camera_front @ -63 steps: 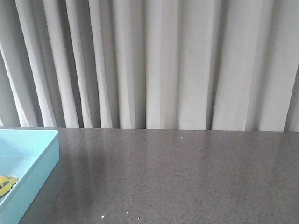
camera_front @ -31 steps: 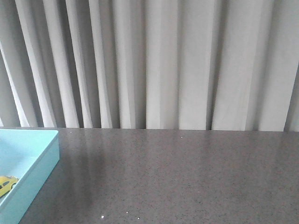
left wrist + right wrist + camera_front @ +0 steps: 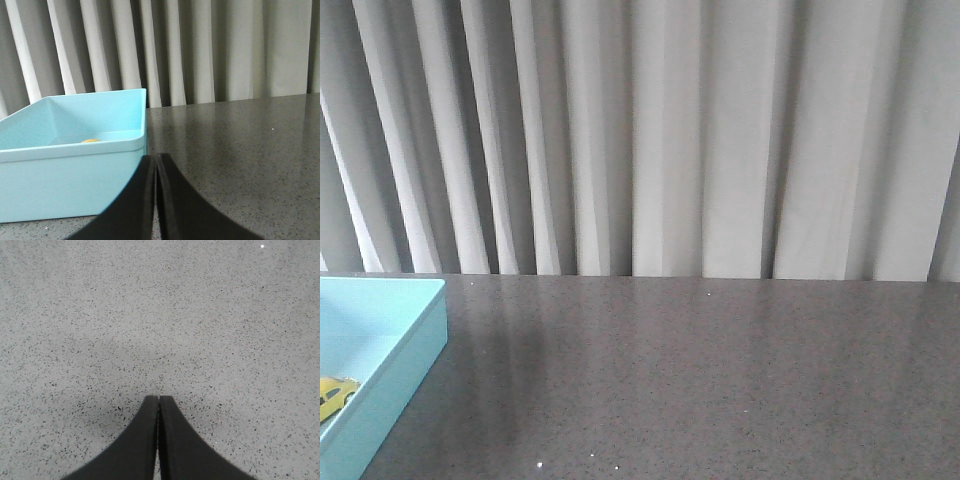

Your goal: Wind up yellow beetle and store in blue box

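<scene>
The yellow beetle lies inside the blue box at the table's left edge in the front view, partly cut off by the frame. In the left wrist view only its yellow roof shows over the blue box's near wall. My left gripper is shut and empty, low over the table just outside the box's corner. My right gripper is shut and empty, pointing down at bare speckled tabletop. Neither gripper shows in the front view.
A grey speckled tabletop stretches to the right of the box. Pleated grey-white curtains hang behind the table's far edge.
</scene>
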`<state>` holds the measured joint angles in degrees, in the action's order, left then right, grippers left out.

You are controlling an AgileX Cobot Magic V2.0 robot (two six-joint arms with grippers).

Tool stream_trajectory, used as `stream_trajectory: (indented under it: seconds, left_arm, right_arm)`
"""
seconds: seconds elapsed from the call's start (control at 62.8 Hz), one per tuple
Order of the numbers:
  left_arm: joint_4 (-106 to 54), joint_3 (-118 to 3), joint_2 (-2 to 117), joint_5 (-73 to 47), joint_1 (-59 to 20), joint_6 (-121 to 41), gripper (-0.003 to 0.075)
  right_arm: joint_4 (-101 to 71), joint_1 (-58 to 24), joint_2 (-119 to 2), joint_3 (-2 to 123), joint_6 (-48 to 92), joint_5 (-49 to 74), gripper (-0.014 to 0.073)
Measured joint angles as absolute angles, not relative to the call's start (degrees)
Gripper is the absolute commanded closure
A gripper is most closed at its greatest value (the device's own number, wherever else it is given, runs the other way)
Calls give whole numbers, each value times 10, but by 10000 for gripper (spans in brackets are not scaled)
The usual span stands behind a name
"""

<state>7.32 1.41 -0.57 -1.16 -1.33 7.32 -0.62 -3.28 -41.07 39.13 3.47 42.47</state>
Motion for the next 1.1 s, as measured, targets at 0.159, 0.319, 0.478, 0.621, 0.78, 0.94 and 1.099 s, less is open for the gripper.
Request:
stream_trajectory:
  seconds: [0.159,0.319,0.478,0.621,0.78,0.94,1.099]
  left_arm:
    - [73,14,-6,-11,-13,73,725]
    - [74,14,-6,-11,-13,73,725]
    - [74,14,-6,-11,-13,73,725]
    - [74,14,-6,-11,-13,73,725]
    - [74,14,-6,-12,-13,73,725]
    - [74,14,-6,-11,-13,73,725]
    - [74,14,-6,-11,-13,73,725]
  right_arm:
    - [3,-35,-359,357,37,395,601]
    - [4,-10,-243,242,36,264,601]
    - [-10,10,-103,96,36,131,601]
    - [-31,15,-14,5,36,78,601]
    - [-34,16,6,-15,36,50,601]
    - [-34,16,7,-15,36,40,601]
    - [-34,16,7,-15,36,37,601]
